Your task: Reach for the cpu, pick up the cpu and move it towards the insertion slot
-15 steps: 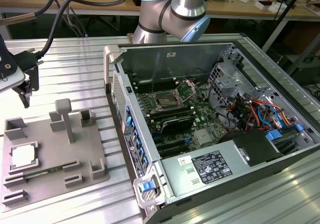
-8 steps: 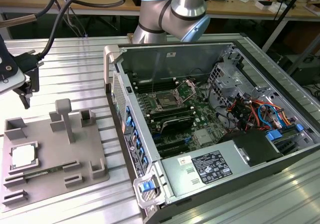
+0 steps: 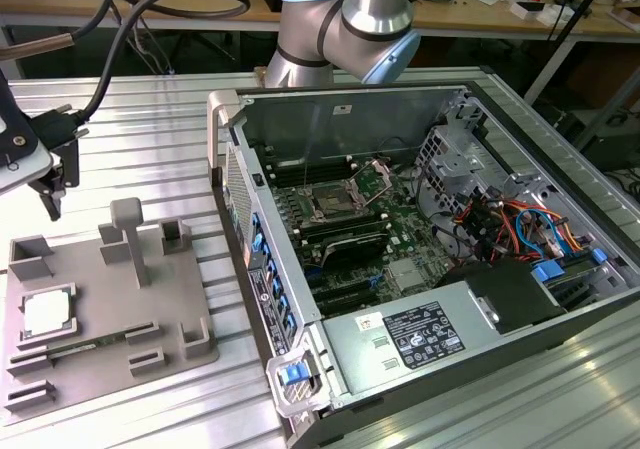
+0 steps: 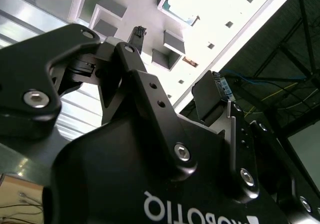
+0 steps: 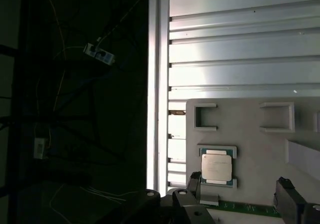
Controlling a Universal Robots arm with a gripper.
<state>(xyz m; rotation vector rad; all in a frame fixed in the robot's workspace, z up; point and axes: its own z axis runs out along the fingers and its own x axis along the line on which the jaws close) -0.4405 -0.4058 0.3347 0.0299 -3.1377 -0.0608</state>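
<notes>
The cpu (image 3: pixel 47 314), a silvery square chip with a thin green rim, lies flat in a recess of the grey fixture (image 3: pixel 120 299) at the exterior view's left. The first wrist view shows the cpu (image 5: pixel 216 167) too. My gripper (image 3: pixel 55 184) hangs high above the fixture, apart from the cpu. It is open, with nothing between its black fingertips (image 5: pixel 194 183), and the cpu lies well below them. The insertion slot (image 3: pixel 330 205), a silver-framed socket with its bracket raised, lies on the green motherboard inside the open computer case.
The case wall (image 3: pixel 250 219) stands between fixture and socket. A tall post (image 3: pixel 130 234) rises from the fixture, and a memory stick (image 3: pixel 85 339) lies along its front. Inside the case are a finned heatsink (image 3: pixel 405 274), a power supply (image 3: pixel 420 334) and coloured cables (image 3: pixel 510 224).
</notes>
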